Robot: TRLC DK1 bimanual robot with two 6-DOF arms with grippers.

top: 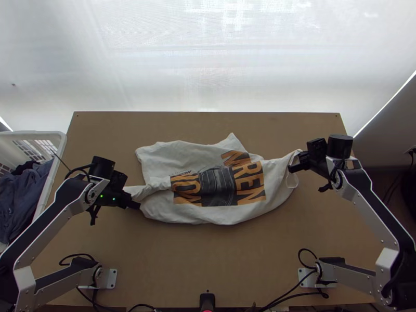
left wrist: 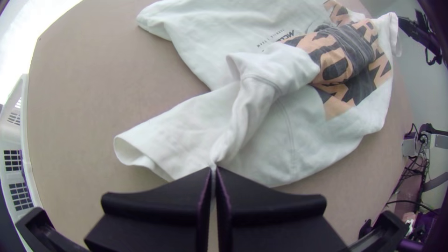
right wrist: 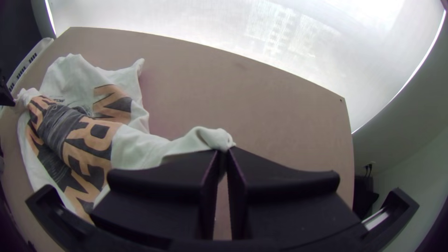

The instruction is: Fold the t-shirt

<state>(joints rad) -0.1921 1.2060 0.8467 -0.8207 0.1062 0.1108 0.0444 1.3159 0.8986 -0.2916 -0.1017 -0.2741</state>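
1. Left gripper point(top: 135, 205): jaws clamped on twisted cloth.
2. Right gripper point(top: 294, 167): jaws clamped on the opposite end.
3. T-shirt point(top: 158, 164): rumpled mid-table point(top: 218, 260), long axis running left to right, one corner pointing toward the far edge.

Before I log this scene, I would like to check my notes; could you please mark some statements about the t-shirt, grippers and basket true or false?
The left gripper is shut on the t-shirt. True.
The right gripper hangs open, away from the cloth. False: the right gripper is shut on the t-shirt too.
The basket stands at the top view's right edge. False: the basket stands at its left edge.
Dark cloth lies in the basket. True.
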